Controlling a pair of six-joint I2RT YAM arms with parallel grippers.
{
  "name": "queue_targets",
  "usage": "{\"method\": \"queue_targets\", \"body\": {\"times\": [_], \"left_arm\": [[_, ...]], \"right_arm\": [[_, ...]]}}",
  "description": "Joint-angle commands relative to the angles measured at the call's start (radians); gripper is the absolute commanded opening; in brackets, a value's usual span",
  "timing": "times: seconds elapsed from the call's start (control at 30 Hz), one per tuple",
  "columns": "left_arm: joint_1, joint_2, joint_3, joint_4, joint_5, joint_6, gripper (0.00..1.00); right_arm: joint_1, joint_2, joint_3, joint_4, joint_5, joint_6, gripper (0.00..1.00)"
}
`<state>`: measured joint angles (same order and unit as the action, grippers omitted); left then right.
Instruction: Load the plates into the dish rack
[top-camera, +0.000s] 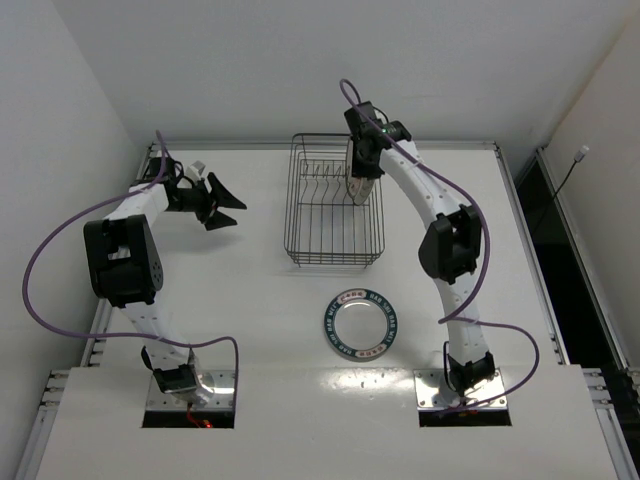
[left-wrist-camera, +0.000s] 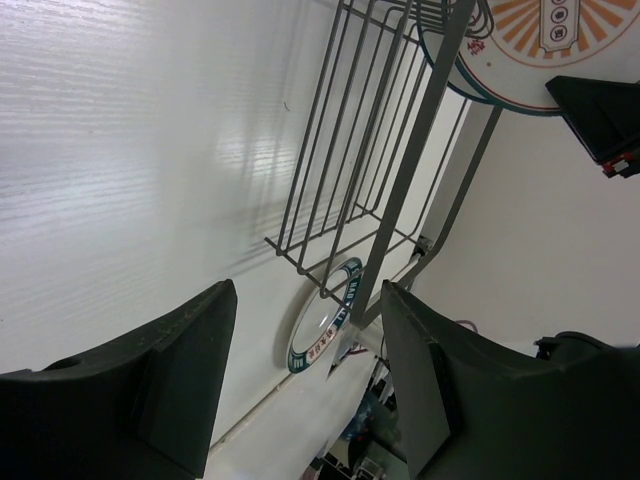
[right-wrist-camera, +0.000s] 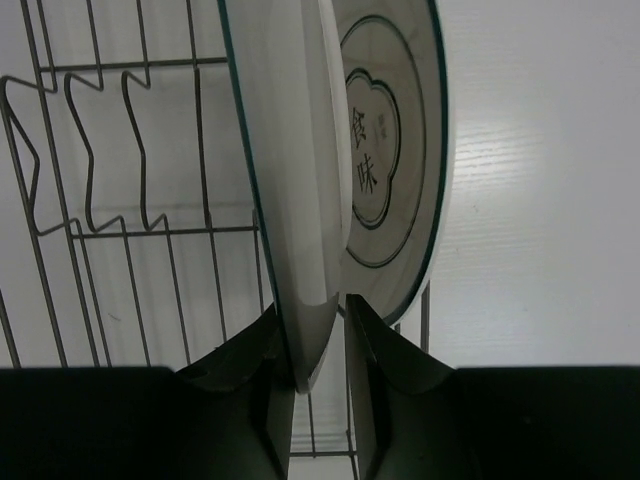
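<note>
straddling plate rim in dish rack, right end effector grip unclear; left end effector wide.

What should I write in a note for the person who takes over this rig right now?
Left gripper: open, empty, left of the dish rack.
Right gripper: jaws astride the rim of the orange sunburst plate, upright in the rack; whether they grip it is unclear.
Done: sunburst plate and white centre-marked plate stand in the rack.
To do: blue-lettered plate lies flat on the table; load it.
</note>
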<state>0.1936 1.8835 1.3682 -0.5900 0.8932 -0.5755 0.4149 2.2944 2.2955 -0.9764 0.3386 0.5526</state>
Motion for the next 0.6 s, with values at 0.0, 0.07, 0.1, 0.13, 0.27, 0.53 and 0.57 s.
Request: {"method": "queue_targets", "body": {"times": [0.0, 0.07, 0.1, 0.13, 0.27, 0.53, 0.57], "left_arm": [[0.012, 0.000, -0.003, 0.010, 0.013, 0.022, 0.56], [0.012, 0.000, -0.003, 0.010, 0.023, 0.022, 0.56], [0.012, 0.000, -0.003, 0.010, 0.023, 0.022, 0.56], [0.012, 0.000, -0.012, 0.010, 0.023, 0.022, 0.56], [0.012, 0.009, -0.012, 0.019, 0.032, 0.022, 0.56], [0.012, 0.009, -0.030, 0.029, 0.032, 0.022, 0.56], [0.012, 0.009, -0.031, 0.029, 0.032, 0.022, 0.56]], "right_arm": [[0.007, -0.029, -0.002, -0.005, -0.015, -0.008, 0.22], [0.007, -0.038, -0.013, -0.016, -0.015, -0.008, 0.22], [0.007, -0.038, -0.013, -0.016, -0.015, -0.008, 0.22], [0.007, -0.049, -0.027, -0.016, -0.015, -0.008, 0.22], [0.016, -0.059, -0.038, -0.016, -0.015, -0.008, 0.23], [0.016, -0.122, -0.007, -0.059, -0.015, 0.012, 0.41], [0.016, -0.131, -0.007, -0.071, -0.015, 0.012, 0.43]]}}
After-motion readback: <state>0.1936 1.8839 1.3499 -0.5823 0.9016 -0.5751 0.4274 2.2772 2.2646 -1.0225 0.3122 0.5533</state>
